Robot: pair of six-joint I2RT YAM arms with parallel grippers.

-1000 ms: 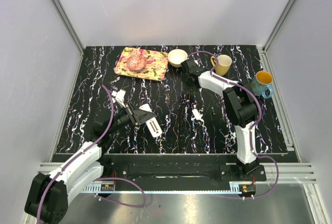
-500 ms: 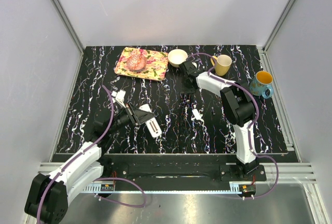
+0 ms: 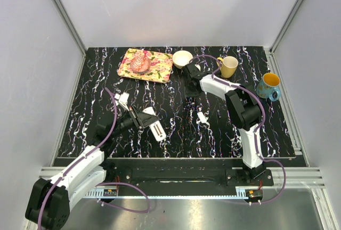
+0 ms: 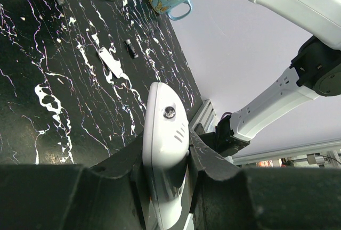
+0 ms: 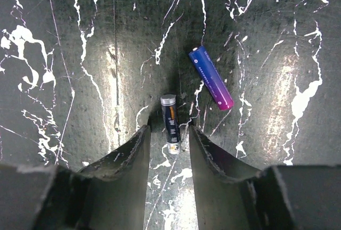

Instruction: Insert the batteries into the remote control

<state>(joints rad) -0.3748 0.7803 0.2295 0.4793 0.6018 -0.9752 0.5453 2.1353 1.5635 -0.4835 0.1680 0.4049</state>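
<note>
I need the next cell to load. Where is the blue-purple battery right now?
In the right wrist view, the blue-purple battery lies on the table, just right of the dark battery that sits between the fingers of the right claw.

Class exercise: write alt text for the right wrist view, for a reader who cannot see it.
The right gripper, jaws open, straddles a small dark battery lying on the black white-veined table, with a gap on either side. A blue-purple battery lies loose just beyond it to the right, apart from both.
</note>
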